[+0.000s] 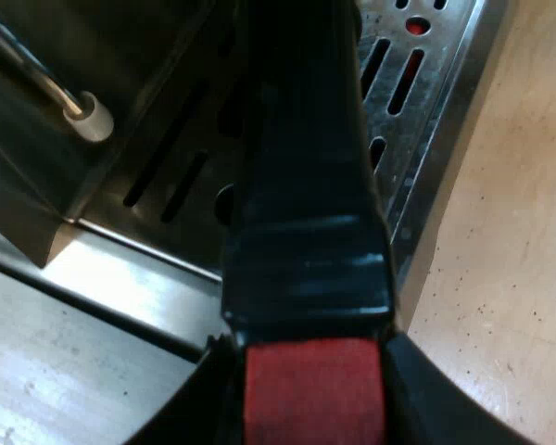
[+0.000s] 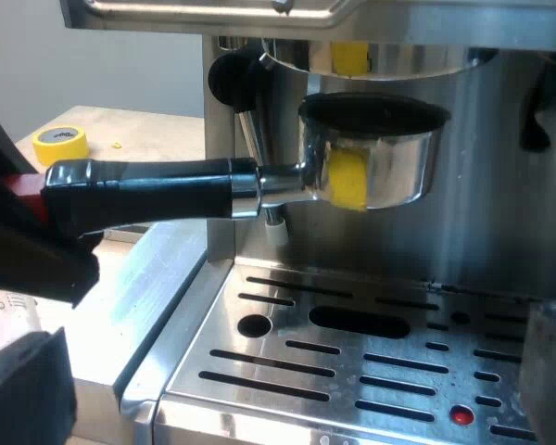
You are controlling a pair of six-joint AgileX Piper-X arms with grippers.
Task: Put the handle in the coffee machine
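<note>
The worktop [image 1: 510,278] is seen beside the espresso machine [image 2: 500,185], whose slotted drip tray [image 2: 352,371] lies below the work.

The metal holder [image 2: 371,158] is held up at the machine's front, its basket directly under the brew head and well above the drip tray. The basket's dark rim is left visible just below the head, so it is judged not yet seated or locked. The carrying and the lining-up appear done. What is judged left is for the basket to be raised into the head, the handle [image 2: 148,190] to be swung round until it locks, and the grip to be let go.

The holder's long axis is kept about level. The basket end is turned toward the machine, and the handle is pointed outward and sideways along its front, over the tray's edge, with its red end [image 1: 315,389] farthest from the head.

The left claw [image 1: 315,403] is pinched onto the handle at that red end, one black finger pressed against each side. The right claw [image 2: 283,385] is held facing the machine's front, above the drip tray. Its fingers are spread wide and nothing is held between them.

The steam wand [image 1: 37,79] is seen hanging beside the holder, and a yellow tape roll [image 2: 60,144] is left on the worktop beyond the handle
</note>
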